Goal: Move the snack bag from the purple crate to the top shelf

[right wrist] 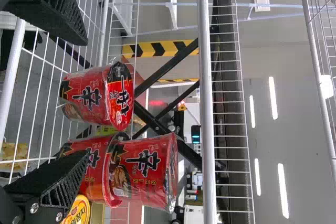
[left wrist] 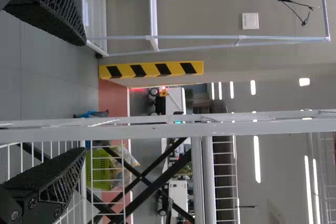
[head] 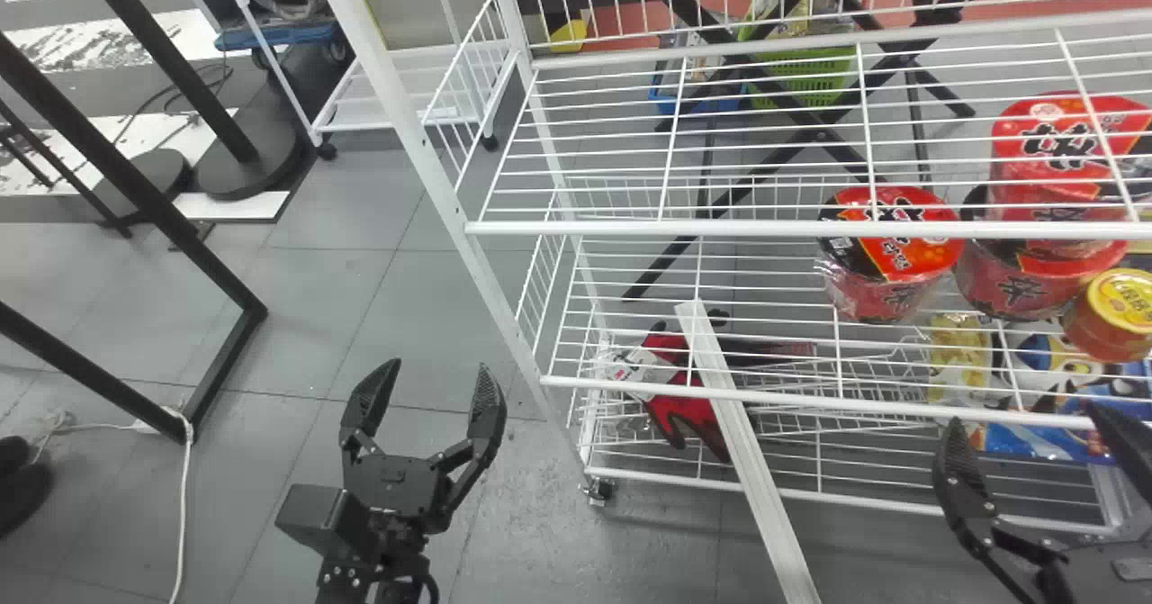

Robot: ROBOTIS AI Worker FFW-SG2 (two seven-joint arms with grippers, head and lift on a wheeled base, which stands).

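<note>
red noodle cups point(head: 886, 293), yellow-lidded tub point(head: 1116, 311) beside them, red gloves point(head: 688, 413), green basket point(head: 814, 86) behind

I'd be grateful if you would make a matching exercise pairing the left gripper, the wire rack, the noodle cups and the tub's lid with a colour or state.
1. Left gripper
2. Wire rack
3. Noodle cups
4. Tub's lid

A. Mostly red
B. Yellow
C. Open, beside the rack
D. White

Pairs: 1-C, 2-D, 3-A, 4-B

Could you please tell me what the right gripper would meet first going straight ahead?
Probably the leftmost red noodle cup, in line with the right gripper, though depth is hard to judge.
</note>
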